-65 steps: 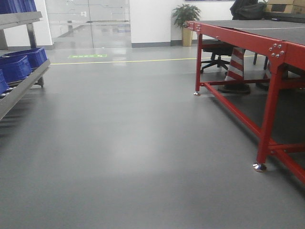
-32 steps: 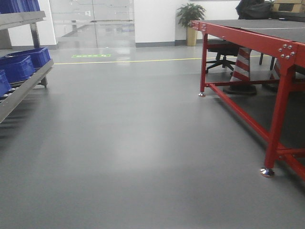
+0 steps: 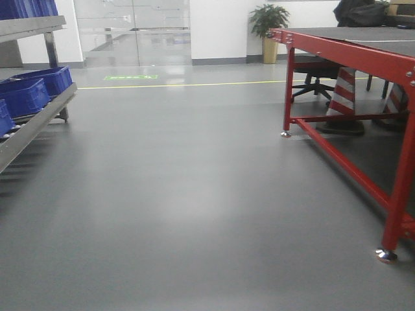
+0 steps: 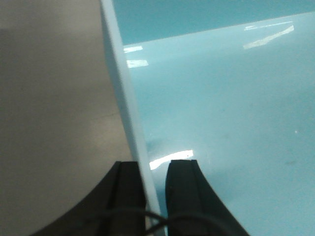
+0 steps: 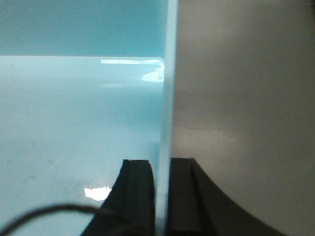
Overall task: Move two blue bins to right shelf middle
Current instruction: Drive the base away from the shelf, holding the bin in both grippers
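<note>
Bin walls (image 4: 126, 98) tight between fingers (image 4: 129, 191) of left claw (image 4: 150, 189) and right claw (image 5: 161, 191).

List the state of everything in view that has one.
pale blue bin: gripped at two walls, visible interior bare
left gripper: jaws shut on bin wall
right gripper: jaws shut on bin wall
dark blue bins: upright on shelf

Noted shelf (image 3: 35, 123) at left, shelf bins (image 3: 26, 96) on its lower tier; counter (image 3: 350, 48) at right, chair (image 3: 311, 81) and cone (image 3: 342, 94) under it, plant (image 3: 269, 19) behind its far corner. Found gripped bin (image 4: 221, 123) wall between jaws of left gripper (image 4: 153, 166), likewise right gripper (image 5: 160, 164).
</note>
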### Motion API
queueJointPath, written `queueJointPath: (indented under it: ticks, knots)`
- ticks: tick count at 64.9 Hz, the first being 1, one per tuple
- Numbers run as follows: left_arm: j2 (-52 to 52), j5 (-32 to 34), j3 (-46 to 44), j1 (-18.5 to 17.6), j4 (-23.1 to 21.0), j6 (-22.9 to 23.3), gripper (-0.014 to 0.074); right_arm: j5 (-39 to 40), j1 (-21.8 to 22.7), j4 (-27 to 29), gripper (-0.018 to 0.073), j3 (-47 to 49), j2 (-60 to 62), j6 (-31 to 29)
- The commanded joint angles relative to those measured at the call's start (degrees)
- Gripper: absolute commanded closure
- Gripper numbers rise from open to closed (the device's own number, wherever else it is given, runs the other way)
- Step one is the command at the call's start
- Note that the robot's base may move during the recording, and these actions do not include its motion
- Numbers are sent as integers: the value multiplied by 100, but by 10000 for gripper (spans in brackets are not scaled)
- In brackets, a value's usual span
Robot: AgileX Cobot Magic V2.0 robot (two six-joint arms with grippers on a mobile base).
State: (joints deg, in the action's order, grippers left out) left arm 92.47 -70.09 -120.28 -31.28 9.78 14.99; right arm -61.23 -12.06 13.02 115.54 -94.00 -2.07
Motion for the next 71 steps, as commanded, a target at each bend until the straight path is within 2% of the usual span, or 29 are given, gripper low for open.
queueJointPath:
  ticks: [1,71]
  knots:
    - [-133,98,-68,-1,-1,-137,707,299,93,-365,711,74,-5,-48]
    - [-123,109,-68,-1,-3,-137,707,341,93,-365,711,74,-5,-48]
